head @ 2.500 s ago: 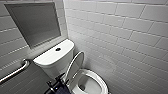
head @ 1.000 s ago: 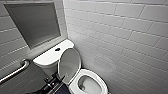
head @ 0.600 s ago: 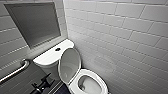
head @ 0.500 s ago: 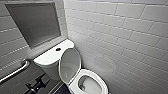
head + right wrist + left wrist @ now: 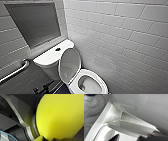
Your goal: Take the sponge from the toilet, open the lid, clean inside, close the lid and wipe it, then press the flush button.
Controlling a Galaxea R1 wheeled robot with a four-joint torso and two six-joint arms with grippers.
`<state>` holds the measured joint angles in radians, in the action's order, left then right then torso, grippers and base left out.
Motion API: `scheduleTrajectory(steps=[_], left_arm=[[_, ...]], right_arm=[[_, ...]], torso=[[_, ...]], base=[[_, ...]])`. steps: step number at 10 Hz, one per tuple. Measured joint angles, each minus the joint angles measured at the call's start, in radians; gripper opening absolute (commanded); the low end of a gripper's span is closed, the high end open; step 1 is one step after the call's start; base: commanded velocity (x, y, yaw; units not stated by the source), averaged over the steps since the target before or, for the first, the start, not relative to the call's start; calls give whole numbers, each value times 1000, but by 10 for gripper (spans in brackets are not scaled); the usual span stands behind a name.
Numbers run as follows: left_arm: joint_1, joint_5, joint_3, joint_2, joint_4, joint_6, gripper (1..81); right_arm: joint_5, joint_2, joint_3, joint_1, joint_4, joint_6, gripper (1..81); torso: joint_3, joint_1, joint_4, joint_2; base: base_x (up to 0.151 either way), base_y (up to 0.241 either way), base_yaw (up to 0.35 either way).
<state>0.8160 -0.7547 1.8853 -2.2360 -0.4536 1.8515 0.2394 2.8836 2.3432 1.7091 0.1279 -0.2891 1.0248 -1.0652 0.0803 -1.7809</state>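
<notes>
Lid (image 5: 70, 65) further open than earlier, upright, sponge (image 5: 60, 116) close at right wrist

Soft even light, sheen on wall tiles (image 5: 105, 62), glints on lid (image 5: 70, 62), sponge (image 5: 60, 115) brightly lit

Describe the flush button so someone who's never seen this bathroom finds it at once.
Find the white toilet in the tiled corner. Behind its raised lid lies the flat tank top; the flush button is the small dark round spot on that white surface.
</notes>
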Motion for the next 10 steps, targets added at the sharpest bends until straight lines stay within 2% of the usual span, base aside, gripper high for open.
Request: scheduleTrajectory(steps=[2,5,7,9,10], left_arm=[[34,33,32,-18,-293,0,811],[91,84,73,-28,-829,1,811],[139,173,87,-53,-1131,1,811],[193,226,103,-79,-1326,3,811],[203,224,126,-91,-1371,4,811]], right_arm=[[-8,-4,0,-4,2,0,10],[-40,-24,-24,-18,9,0,10],[-42,-48,-61,-23,27,7,10],[-41,-86,-122,-37,42,10,10],[-38,-105,-147,-46,51,12,10]], torso=[[0,0,0,0],[0,0,0,0],[0,0,0,0],[0,0,0,0],[0,0,0,0]], base=[[0,0,0],[0,0,0],[0,0,0],[0,0,0],[0,0,0]])
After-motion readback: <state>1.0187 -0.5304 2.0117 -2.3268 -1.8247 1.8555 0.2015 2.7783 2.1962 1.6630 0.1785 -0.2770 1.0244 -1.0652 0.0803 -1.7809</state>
